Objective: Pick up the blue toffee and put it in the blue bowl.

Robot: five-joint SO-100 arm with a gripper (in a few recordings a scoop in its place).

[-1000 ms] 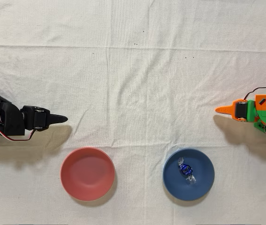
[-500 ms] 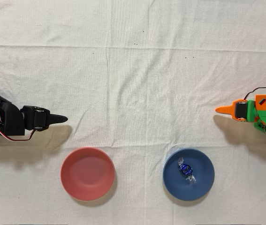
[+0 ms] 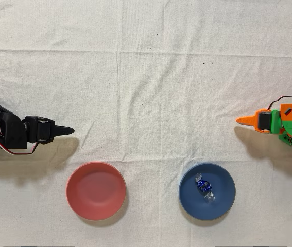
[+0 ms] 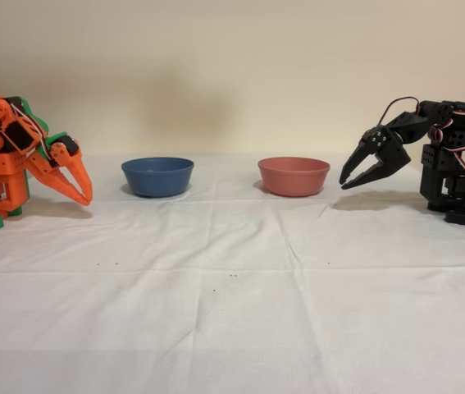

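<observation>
Toffee in bowl; task looks complete

Small foil-wrapped blue toffee point(image 3: 204, 187) rests inside matte dark-blue bowl point(image 3: 226, 178), lower right overhead; orange gripper point(image 4: 83, 190) parked far left fixed view, fingers together, empty; likely retracted to rest.

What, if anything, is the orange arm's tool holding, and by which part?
Nothing. The tool hangs shut beside the arm's base, apart from the blue bowl, where the blue toffee lies.

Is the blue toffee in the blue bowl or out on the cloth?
In. The overhead view shows the blue toffee lying inside the blue bowl, near its middle.
</observation>
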